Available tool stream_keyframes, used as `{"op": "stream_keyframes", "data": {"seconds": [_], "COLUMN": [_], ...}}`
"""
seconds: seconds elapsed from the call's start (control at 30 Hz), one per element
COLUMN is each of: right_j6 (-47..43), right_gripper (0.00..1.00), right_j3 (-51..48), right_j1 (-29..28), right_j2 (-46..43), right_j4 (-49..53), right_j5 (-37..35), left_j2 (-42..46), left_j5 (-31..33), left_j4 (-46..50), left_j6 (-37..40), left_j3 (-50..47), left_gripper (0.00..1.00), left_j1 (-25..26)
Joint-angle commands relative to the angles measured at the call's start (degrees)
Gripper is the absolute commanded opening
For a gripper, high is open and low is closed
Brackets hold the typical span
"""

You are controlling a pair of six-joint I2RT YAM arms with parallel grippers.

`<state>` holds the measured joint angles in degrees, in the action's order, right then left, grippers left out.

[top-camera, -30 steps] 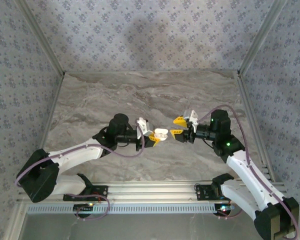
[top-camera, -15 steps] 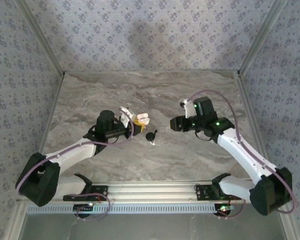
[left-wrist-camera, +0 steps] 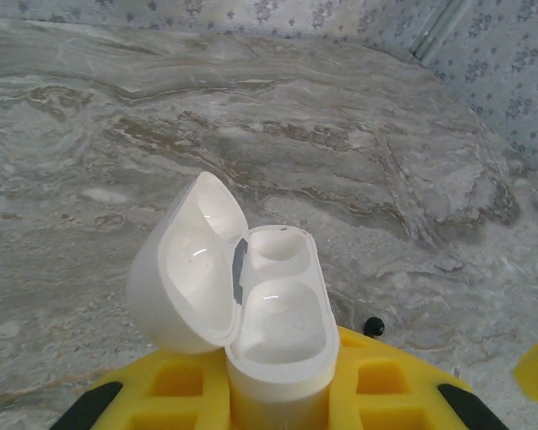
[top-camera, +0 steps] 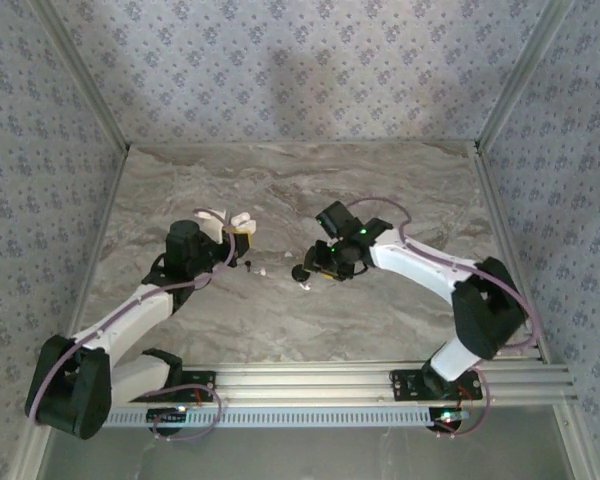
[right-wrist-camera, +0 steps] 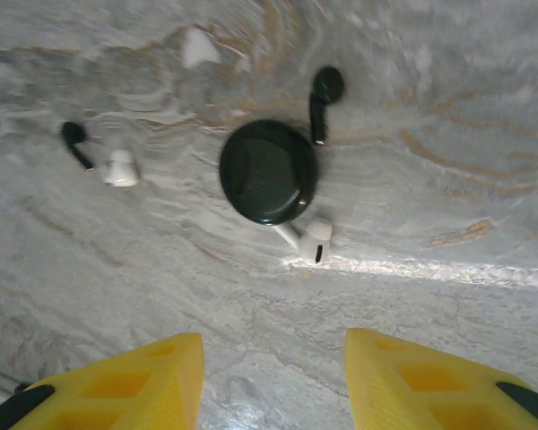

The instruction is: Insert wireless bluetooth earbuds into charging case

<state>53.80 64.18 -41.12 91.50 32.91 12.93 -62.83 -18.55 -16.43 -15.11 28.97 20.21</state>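
Left wrist view: the left gripper (left-wrist-camera: 278, 399) pinches the white case (left-wrist-camera: 273, 313) upright, its lid swung open to the left. The right gripper (right-wrist-camera: 273, 376) hangs spread and holds nothing above the table (right-wrist-camera: 430, 296). Under it lie one black round case (right-wrist-camera: 268, 172), a white earbud (right-wrist-camera: 312, 240) touching that case, a second white earbud (right-wrist-camera: 121, 167) well left, and two black earbuds (right-wrist-camera: 323, 90).
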Motion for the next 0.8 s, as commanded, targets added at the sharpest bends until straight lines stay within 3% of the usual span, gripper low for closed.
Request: {"op": "stream_keyframes", "data": {"seconds": [0.0,0.23,0.77], "right_j6": [5.81,4.94,7.84], "right_gripper": [0.46,0.47,0.39], "right_j3": [3.63,9.36,8.34], "right_j1": [-0.27,0.36,-2.2], "right_j2": [3.86,10.8,16.73], "right_j4": [1.8,3.99,5.36], "right_j5": [0.26,1.28,1.86], "left_j2": [2.13,2.89,3.15], "left_j5": [1.78,-1.58,-1.66], "left_j4": [1.2,-1.42,2.81], "left_j6": [-0.54,1.57,4.52], "left_j3": [-0.99,-2.06,-0.12], "left_gripper": [0.15,0.15,0.15], "left_j1": [-1.43,-2.1,-2.94]}}
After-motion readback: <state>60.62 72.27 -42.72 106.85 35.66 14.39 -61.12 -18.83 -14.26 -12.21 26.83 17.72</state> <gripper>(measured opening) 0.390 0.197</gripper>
